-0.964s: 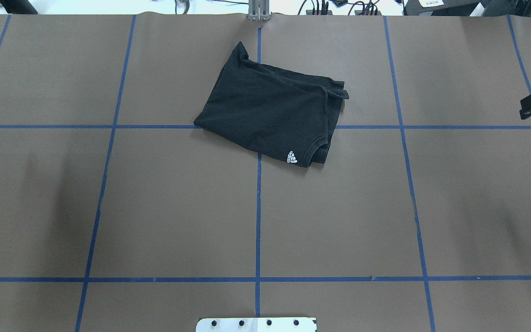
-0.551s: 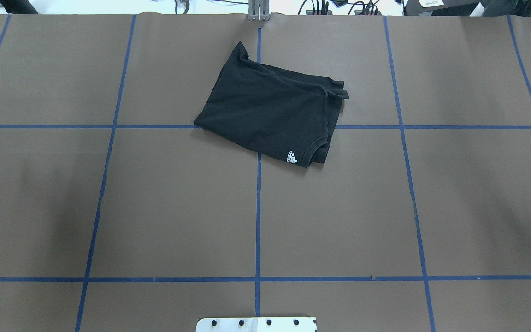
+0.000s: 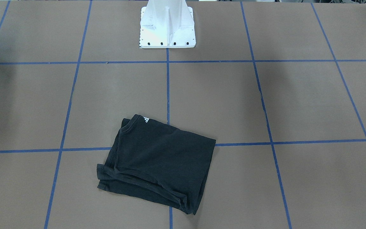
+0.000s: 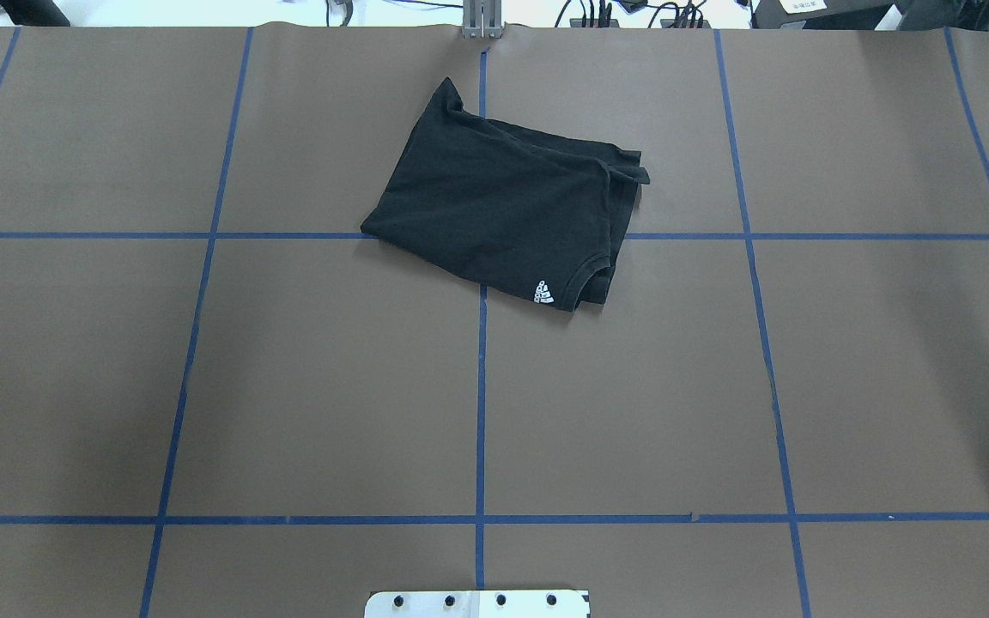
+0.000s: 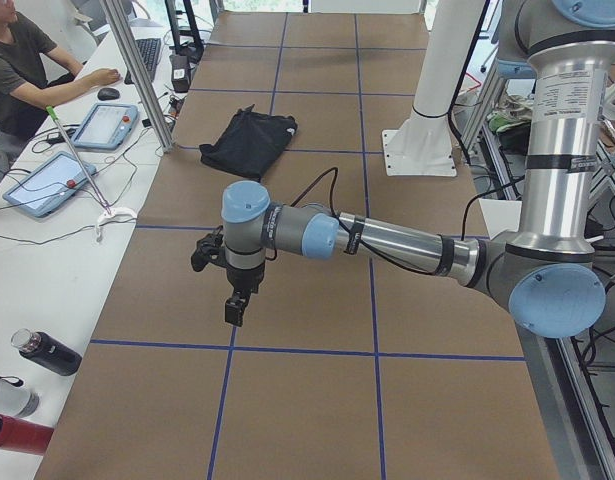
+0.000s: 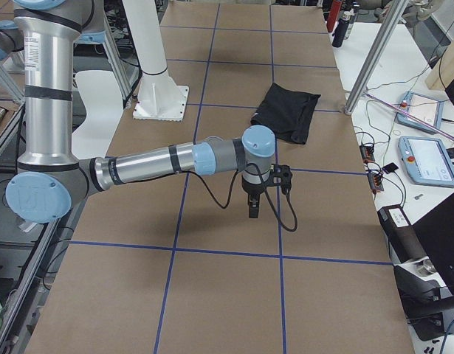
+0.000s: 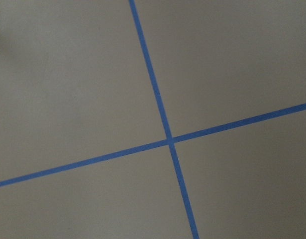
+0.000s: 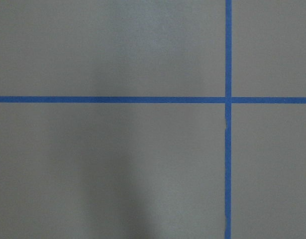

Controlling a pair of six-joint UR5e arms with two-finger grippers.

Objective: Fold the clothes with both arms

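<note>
Brown, blue-gridded table (image 4: 331, 386) bears a black T-shirt (image 4: 503, 215), seemingly folded.

1. Table (image 4: 306, 386): covered in brown paper, marked into large squares by blue tape lines (image 4: 481, 412).
2. Black T-shirt (image 4: 494, 202): folded to a rough rectangle, flat on the table's far middle, askew over a tape crossing; small white neck mark (image 4: 543, 293) at the corner nearest the robot; layered hems along the robot's right side.
3. White base plate (image 3: 167, 31): dark bolt heads along its edge, at the robot's side of the table, well apart from the T-shirt.
</note>
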